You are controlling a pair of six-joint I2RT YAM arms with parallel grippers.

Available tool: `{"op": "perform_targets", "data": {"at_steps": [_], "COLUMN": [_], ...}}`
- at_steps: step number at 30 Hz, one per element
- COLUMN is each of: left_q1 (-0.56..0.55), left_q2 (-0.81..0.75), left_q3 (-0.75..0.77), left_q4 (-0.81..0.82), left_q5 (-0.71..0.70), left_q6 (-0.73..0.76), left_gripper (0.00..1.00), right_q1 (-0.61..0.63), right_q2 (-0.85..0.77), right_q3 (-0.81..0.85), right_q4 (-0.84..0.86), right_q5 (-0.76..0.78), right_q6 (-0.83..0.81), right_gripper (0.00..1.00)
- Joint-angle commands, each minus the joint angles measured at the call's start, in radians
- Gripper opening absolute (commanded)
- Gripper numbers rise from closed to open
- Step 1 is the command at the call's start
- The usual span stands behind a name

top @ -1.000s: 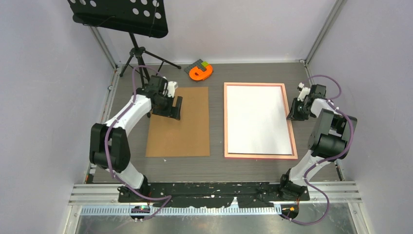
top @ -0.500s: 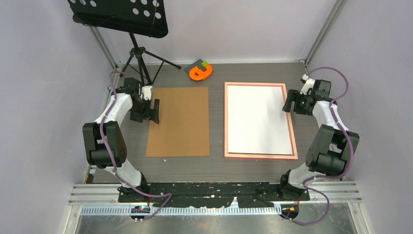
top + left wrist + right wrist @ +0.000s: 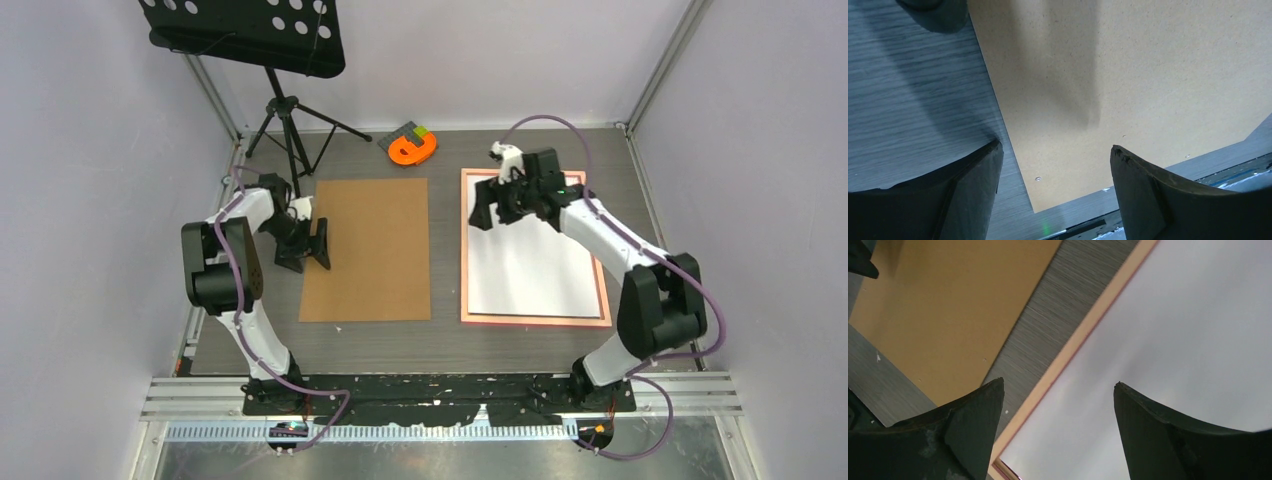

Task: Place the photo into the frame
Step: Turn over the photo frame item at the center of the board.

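The photo (image 3: 530, 260) was seen only as a plain white face, no print visible, lying flat inside the frame (image 3: 535, 320) on the right of the worktop (image 3: 445, 250). Both tools were found open and empty: the right tool (image 3: 483, 212) over the frame's far left corner, the left tool (image 3: 312, 250) at the brown board's (image 3: 370, 250) left edge. The photo was judged light, thin, floppy and easily creased, so a pinch at a corner or edge was advised.

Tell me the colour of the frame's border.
The frame has a salmon-pink border, best seen in the top external view.
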Motion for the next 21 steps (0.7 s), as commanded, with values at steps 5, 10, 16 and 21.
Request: {"op": "perform_targets", "data": {"at_steps": [5, 10, 16, 21], "left_q1": [0.014, 0.014, 0.013, 0.014], "left_q2": [0.026, 0.033, 0.012, 0.016], "left_q3": [0.065, 0.067, 0.026, 0.023], "left_q4": [-0.007, -0.015, 0.021, 0.015], "left_q5": [0.067, 0.086, 0.104, 0.125], "left_q6": [-0.05, -0.074, -0.116, -0.135], "left_gripper": [0.79, 0.77, 0.75, 0.74], "right_q1": [0.206, 0.242, 0.252, 0.255], "right_q2": [0.246, 0.368, 0.463, 0.493], "right_q3": [0.178, 0.217, 0.239, 0.239], "right_q4": [0.117, 0.167, 0.192, 0.186], "right_q5": [-0.032, -0.05, -0.093, -0.101], "right_q6": [0.111, 0.186, 0.256, 0.274], "right_gripper": [0.87, 0.86, 0.85, 0.85]}}
